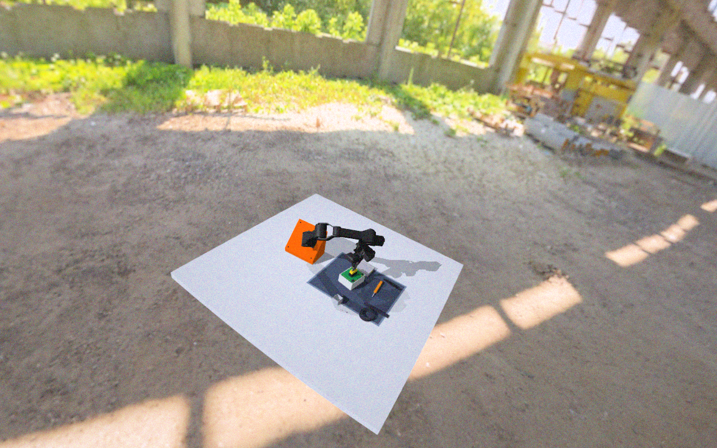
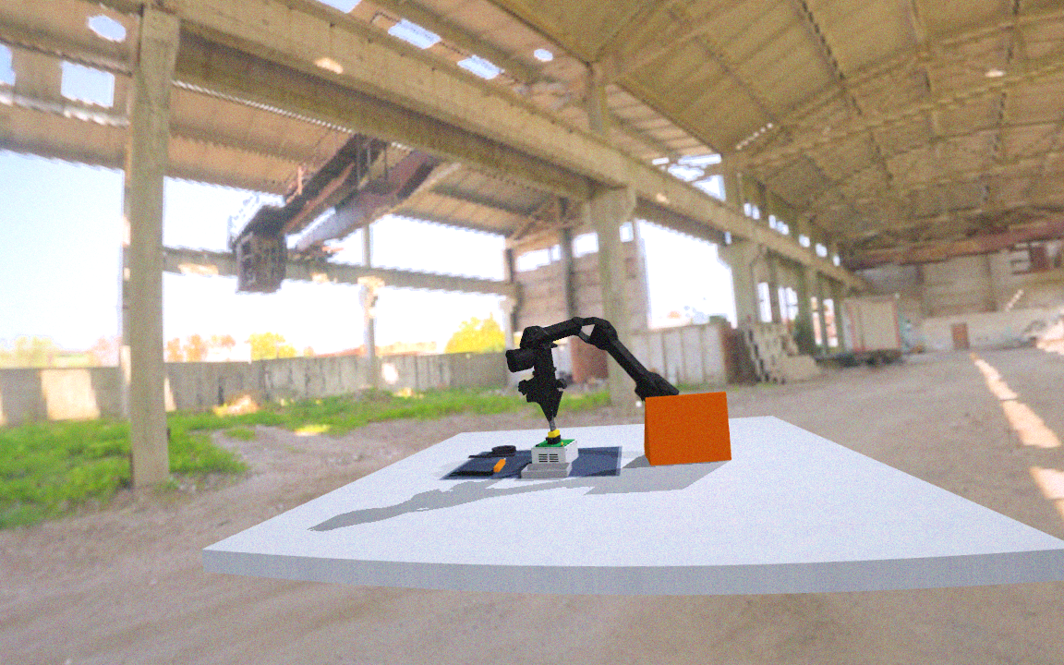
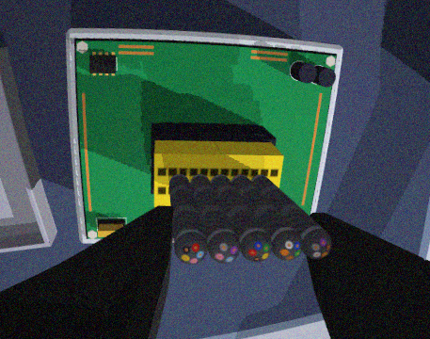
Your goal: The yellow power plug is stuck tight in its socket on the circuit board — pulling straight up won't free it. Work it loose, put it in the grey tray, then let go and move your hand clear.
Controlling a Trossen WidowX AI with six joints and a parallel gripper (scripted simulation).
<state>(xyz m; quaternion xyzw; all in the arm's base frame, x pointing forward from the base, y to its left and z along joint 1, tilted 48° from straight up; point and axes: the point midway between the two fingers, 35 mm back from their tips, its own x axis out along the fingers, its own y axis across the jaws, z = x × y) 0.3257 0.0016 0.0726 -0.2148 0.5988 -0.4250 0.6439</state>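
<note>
Wrist view: the gripper (image 1: 353, 267) (image 2: 553, 426) (image 3: 241, 226), partly open, clamps the plug (image 1: 353, 272) (image 2: 553, 434) (image 3: 219, 149) by its sides, presumably to rock it loose from the socket (image 3: 210, 132).

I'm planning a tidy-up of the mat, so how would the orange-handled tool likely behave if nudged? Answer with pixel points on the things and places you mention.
The orange-handled tool (image 1: 377, 287) (image 2: 500, 465) would probably slide or pivot, since it lies flat and is long and slim. Its handle looks thick and solid, so bending seems unlikely.

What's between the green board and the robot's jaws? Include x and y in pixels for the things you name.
The yellow plug (image 1: 353, 272) (image 2: 553, 434) (image 3: 219, 160) and, under it, its black socket (image 3: 210, 133); the wrist view shows both.
</note>
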